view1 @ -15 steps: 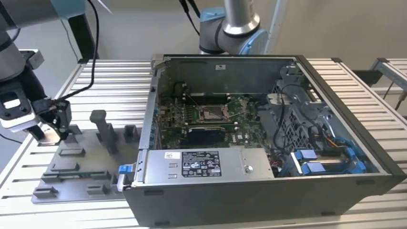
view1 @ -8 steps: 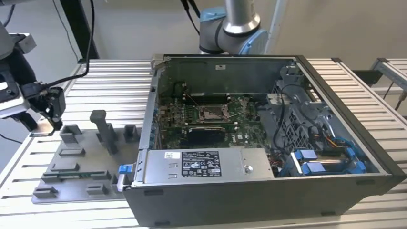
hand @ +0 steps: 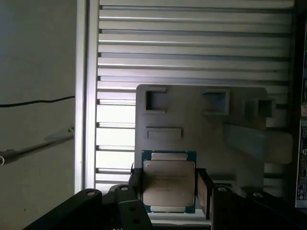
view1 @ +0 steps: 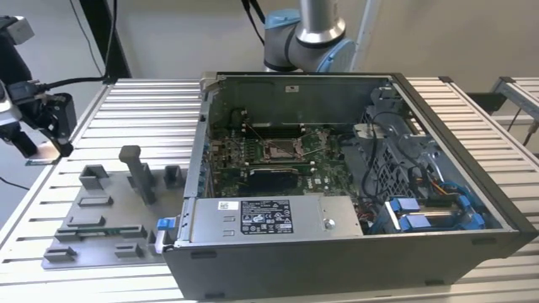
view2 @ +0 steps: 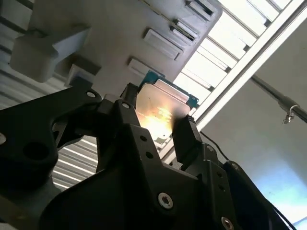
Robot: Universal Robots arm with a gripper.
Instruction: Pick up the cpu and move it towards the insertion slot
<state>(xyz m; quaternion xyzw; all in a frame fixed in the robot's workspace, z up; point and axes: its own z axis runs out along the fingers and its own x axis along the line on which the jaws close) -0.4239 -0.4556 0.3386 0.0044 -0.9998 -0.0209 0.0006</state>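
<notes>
The cpu [hand: 169, 184], a small square chip with a silvery top and a green-edged board, sits clamped between my black fingers in both wrist views [view2: 160, 112]. My gripper [hand: 169, 192] is shut on it by two opposite edges. In the exterior view my gripper [view1: 40, 148] hangs over the table's edge at the exterior view's far left, lifted above the slats. The insertion slot [view1: 281, 149], a shiny square socket with a dark centre, lies on the green motherboard inside the open computer case, well off toward the exterior view's right of the gripper.
A grey fixture plate [view1: 93, 218] with raised blocks and a tall post [view1: 139, 173] lies between gripper and case. The case's walls [view1: 202, 132] rise around the motherboard. A power supply [view1: 269, 218], cables and blue drive bays [view1: 421, 214] crowd the case.
</notes>
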